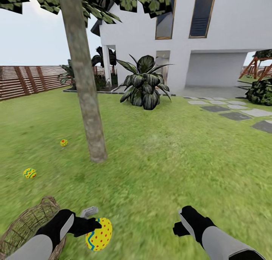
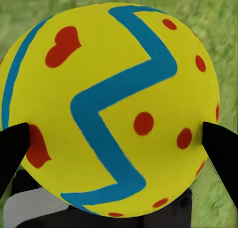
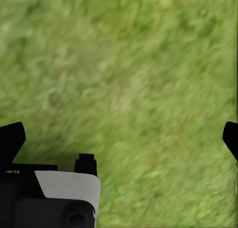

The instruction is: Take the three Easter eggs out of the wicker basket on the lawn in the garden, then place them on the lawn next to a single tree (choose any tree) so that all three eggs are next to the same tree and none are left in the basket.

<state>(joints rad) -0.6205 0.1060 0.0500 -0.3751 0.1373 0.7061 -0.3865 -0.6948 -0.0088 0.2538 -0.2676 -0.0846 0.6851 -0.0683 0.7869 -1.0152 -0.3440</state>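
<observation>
My left gripper is shut on a yellow Easter egg with red dots and a blue zigzag, held low over the lawn. Up close, the egg sits between the two dark fingertips. Two more eggs lie on the grass left of the tree trunk: one nearer the trunk, another farther left. The wicker basket stands at the lower left beside my left arm; its inside is hidden. My right gripper hangs open over bare grass.
A dark leafy shrub grows behind the tree, before the white house. Grey stepping stones run along the right. A brown slatted fence borders the far left. Open grass spreads to the right of the trunk.
</observation>
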